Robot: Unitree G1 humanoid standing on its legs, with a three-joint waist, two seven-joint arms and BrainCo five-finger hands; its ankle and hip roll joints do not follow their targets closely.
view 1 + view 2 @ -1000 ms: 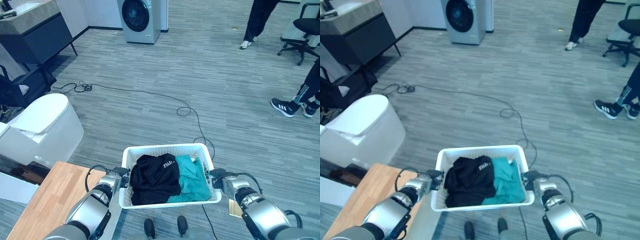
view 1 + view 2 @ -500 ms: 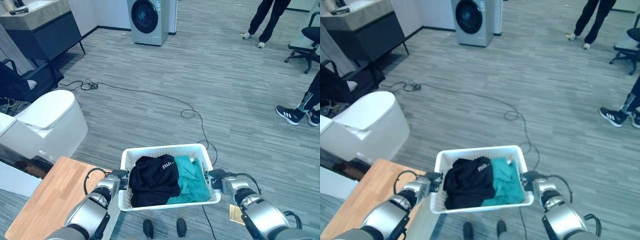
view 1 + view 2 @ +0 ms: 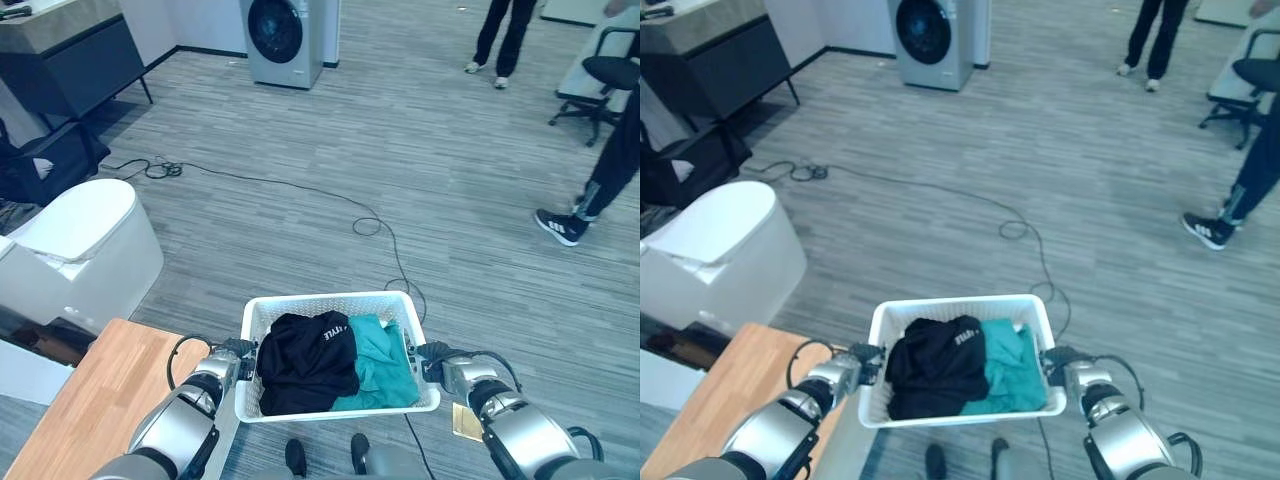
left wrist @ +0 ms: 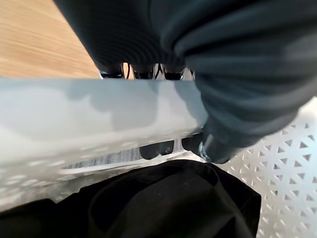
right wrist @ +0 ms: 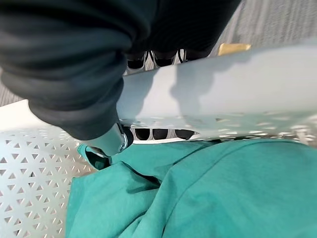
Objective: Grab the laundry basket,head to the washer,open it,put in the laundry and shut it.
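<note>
Grey plank floor (image 3: 480,180) lies between me and the washer (image 3: 283,38), with a cable (image 3: 375,222) looped across my path. I carry the basket (image 3: 330,305) of laundry (image 3: 310,360), left hand (image 3: 232,358) and right hand (image 3: 432,362) curled around its side rims. A snagged foot could jolt it loose.

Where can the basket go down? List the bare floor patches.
Bare floor lies between the cable and the washer. It is crowded on the left by the dark cabinet, and on the right by a person's shoes.
</note>
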